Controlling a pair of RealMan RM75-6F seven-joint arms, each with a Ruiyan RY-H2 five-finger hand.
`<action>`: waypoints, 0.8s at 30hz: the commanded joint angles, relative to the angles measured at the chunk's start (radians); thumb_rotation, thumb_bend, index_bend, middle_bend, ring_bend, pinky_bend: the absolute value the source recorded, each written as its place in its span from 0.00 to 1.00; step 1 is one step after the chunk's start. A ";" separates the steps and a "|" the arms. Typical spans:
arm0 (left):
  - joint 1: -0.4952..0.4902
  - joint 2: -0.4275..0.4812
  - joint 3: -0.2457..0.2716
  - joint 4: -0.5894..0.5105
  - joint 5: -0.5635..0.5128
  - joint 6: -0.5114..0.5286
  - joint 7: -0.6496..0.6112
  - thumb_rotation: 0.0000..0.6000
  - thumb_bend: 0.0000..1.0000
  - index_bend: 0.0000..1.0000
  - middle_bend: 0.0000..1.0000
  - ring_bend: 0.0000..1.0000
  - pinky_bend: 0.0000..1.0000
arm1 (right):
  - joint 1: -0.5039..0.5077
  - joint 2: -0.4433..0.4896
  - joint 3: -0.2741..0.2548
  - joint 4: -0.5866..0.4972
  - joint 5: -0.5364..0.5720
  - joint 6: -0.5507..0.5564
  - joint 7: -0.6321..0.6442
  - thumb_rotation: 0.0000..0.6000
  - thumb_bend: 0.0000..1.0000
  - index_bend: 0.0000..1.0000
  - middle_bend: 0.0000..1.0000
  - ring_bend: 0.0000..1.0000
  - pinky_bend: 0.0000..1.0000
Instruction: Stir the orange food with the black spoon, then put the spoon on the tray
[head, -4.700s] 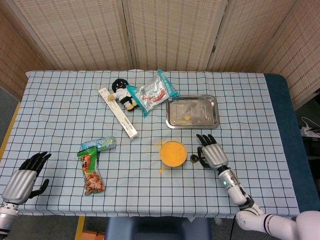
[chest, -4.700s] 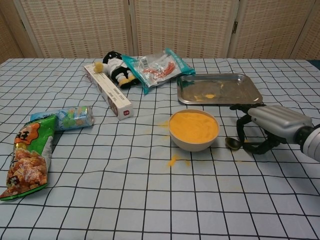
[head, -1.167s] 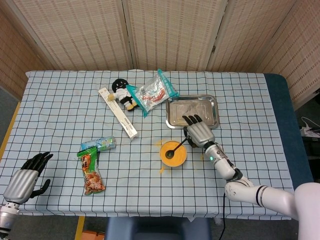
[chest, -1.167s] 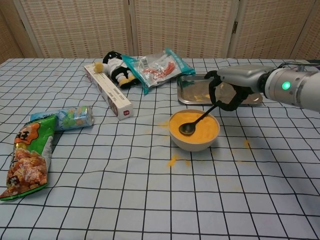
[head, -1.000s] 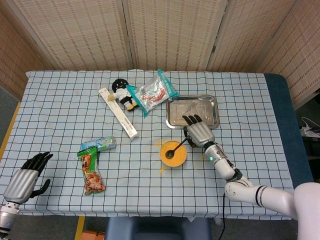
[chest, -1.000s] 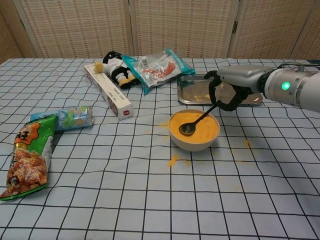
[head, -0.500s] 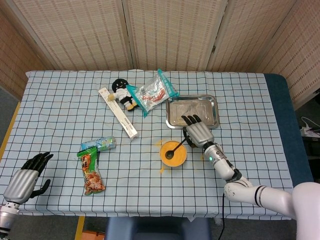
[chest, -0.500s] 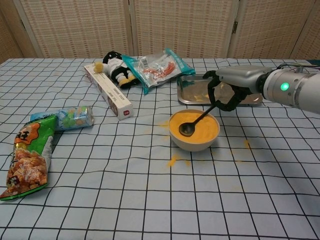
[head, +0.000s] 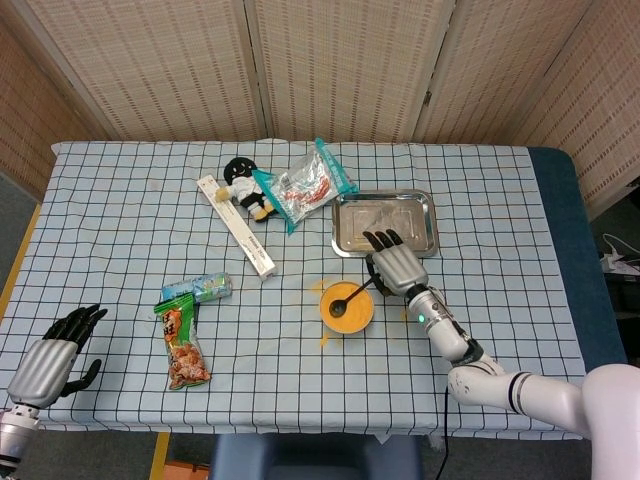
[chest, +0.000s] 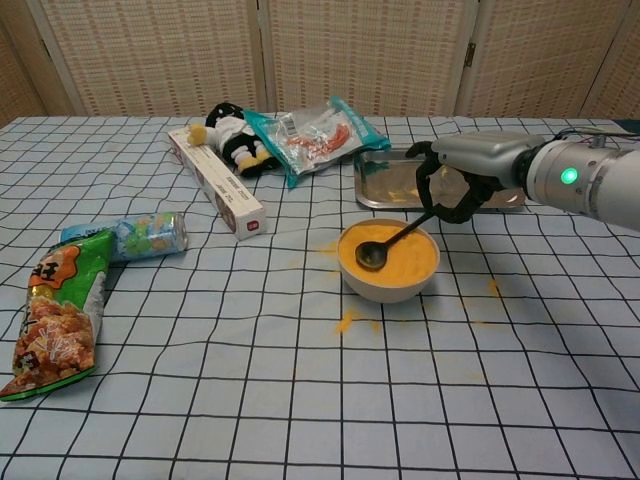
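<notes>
The right robot hand (chest: 455, 185) gripped the black spoon (chest: 392, 241), its scoop dipped in the orange food (chest: 390, 253) to stir; the left robot hand (head: 50, 357) lay open

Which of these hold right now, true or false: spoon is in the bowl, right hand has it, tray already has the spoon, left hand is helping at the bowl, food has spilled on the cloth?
1. The spoon has its head in the bowl. True.
2. The right hand holds the spoon's handle. True.
3. The spoon lies on the tray. False: it is in the bowl of orange food.
4. The left hand grips the bowl. False: it rests by the table's near left corner, holding nothing.
5. Orange spill marks the cloth beside the bowl. True.
</notes>
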 joint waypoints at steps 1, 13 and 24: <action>0.000 0.000 0.000 0.000 -0.001 -0.001 0.000 1.00 0.45 0.00 0.00 0.00 0.13 | 0.000 0.000 0.000 0.000 -0.001 0.002 0.000 1.00 0.41 0.53 0.00 0.00 0.00; 0.001 0.001 0.000 -0.002 0.000 0.003 0.002 1.00 0.45 0.00 0.00 0.00 0.13 | -0.001 0.003 -0.007 -0.007 -0.004 0.010 -0.004 1.00 0.41 0.53 0.00 0.00 0.00; 0.001 0.001 0.001 -0.001 -0.001 0.002 0.002 1.00 0.45 0.00 0.00 0.00 0.13 | -0.005 0.002 -0.015 -0.005 -0.010 0.006 0.004 1.00 0.41 0.49 0.00 0.00 0.00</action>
